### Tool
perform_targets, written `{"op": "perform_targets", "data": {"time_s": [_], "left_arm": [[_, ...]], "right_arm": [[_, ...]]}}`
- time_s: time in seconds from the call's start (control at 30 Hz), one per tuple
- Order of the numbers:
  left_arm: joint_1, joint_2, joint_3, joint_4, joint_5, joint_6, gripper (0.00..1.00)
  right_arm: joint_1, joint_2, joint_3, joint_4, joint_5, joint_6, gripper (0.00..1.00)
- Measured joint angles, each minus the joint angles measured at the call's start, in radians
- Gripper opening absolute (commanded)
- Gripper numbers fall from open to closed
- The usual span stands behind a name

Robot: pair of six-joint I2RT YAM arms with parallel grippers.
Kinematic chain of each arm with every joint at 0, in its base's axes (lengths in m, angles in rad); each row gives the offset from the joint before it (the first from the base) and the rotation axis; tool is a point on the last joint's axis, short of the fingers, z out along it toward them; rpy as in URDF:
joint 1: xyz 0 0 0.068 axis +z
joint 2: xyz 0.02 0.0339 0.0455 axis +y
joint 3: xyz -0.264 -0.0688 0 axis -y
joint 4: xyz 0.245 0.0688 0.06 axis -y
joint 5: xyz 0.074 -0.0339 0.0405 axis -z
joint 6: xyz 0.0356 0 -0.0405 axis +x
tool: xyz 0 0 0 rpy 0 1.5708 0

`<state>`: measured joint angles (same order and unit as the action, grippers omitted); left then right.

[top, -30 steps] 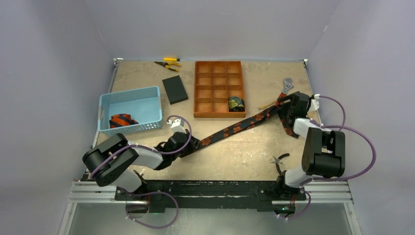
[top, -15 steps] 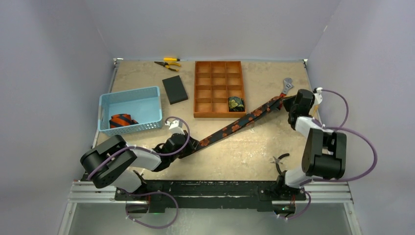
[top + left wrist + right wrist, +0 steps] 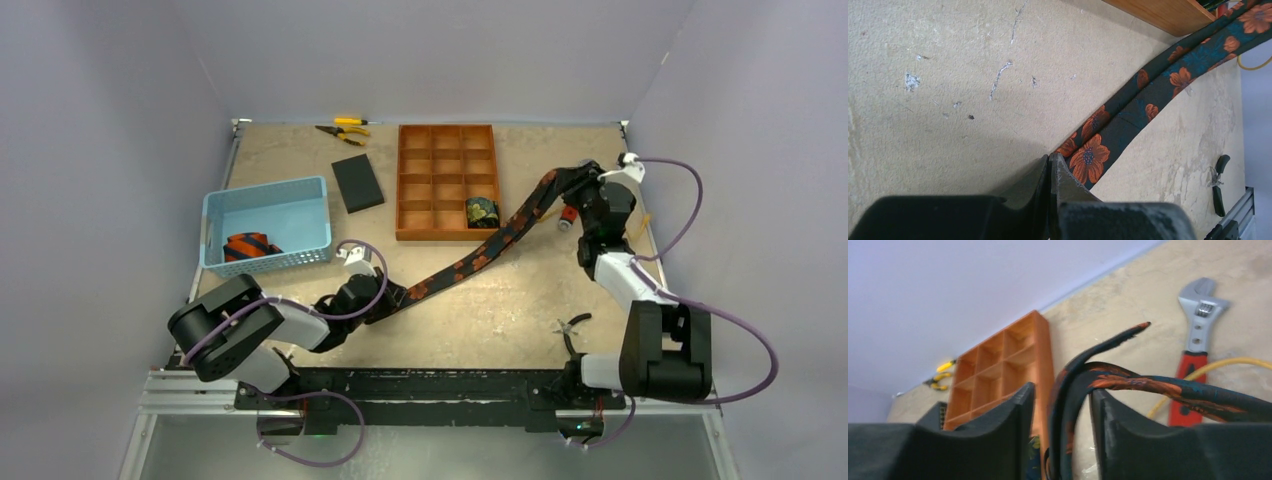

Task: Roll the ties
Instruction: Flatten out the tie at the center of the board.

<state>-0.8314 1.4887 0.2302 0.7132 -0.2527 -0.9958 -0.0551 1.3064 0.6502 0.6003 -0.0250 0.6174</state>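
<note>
A dark tie with red-orange flowers (image 3: 470, 262) runs slantwise across the table. My left gripper (image 3: 388, 298) is shut on its near end; in the left wrist view the jaws (image 3: 1050, 157) are pressed together and the tie (image 3: 1128, 120) runs away from them. My right gripper (image 3: 580, 185) is open and raised by the organizer's right side. In the right wrist view the tie (image 3: 1148, 385) drapes over the right finger (image 3: 1128, 425) and hangs between the jaws (image 3: 1063, 390). A rolled green-gold tie (image 3: 482, 211) sits in the organizer. A navy, orange-striped tie (image 3: 250, 246) lies in the basket.
The wooden organizer (image 3: 447, 236) stands at the back middle, the blue basket (image 3: 265, 190) at the left, a black pad (image 3: 357, 183) between them. Yellow pliers (image 3: 345, 128) lie at the back. A wrench (image 3: 1198, 315) and yellow cord (image 3: 1228, 362) lie under the right gripper. Black pliers (image 3: 572, 325) lie front right.
My right gripper has risen and swung left and back, carrying the tie's far end toward the organizer. My left gripper has stayed put, still shut on the near end.
</note>
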Motion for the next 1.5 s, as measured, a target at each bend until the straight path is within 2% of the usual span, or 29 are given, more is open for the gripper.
{"op": "perform_targets", "data": {"time_s": [0.1,0.13,0.3,0.5,0.73,0.93,1.07,1.13,1.17,1.27,1.43,1.5], "left_arm": [[0.0,0.005,0.0,0.01,0.003,0.0,0.0],[0.0,0.006,0.0,0.01,0.005,0.0,0.0],[0.0,0.006,-0.001,0.012,0.007,0.001,0.0],[0.0,0.007,-0.004,0.019,0.008,0.001,0.0],[0.0,0.007,-0.013,0.033,0.011,0.001,0.0],[0.0,0.007,-0.017,0.039,0.012,0.001,0.0],[0.0,0.007,-0.017,0.039,0.013,0.001,0.0],[0.0,0.008,-0.017,0.04,0.013,0.001,0.0],[0.0,0.009,-0.017,0.04,0.014,0.001,0.0],[0.0,0.013,-0.017,0.046,0.014,0.001,0.0],[0.0,0.014,-0.017,0.047,0.015,0.001,0.0],[0.0,0.015,-0.017,0.049,0.015,0.001,0.0]], "right_arm": [[-0.018,0.035,0.002,-0.018,0.064,-0.012,0.93],[-0.031,0.045,0.0,-0.025,0.082,-0.005,0.95],[-0.093,0.056,0.013,-0.085,0.165,0.027,0.96],[-0.115,0.128,0.135,-0.2,0.187,0.112,0.96],[-0.125,0.13,0.111,-0.309,0.174,0.24,0.93],[-0.137,0.159,0.084,-0.369,0.218,0.264,0.88],[-0.138,0.234,0.085,-0.371,0.234,0.264,0.78],[-0.138,0.274,0.089,-0.371,0.241,0.261,0.66],[-0.138,0.293,0.096,-0.373,0.243,0.259,0.52],[-0.144,0.343,0.133,-0.375,0.244,0.25,0.31],[-0.149,0.33,0.137,-0.304,0.243,0.217,0.07],[-0.149,0.299,0.127,-0.25,0.238,0.188,0.03]]}}
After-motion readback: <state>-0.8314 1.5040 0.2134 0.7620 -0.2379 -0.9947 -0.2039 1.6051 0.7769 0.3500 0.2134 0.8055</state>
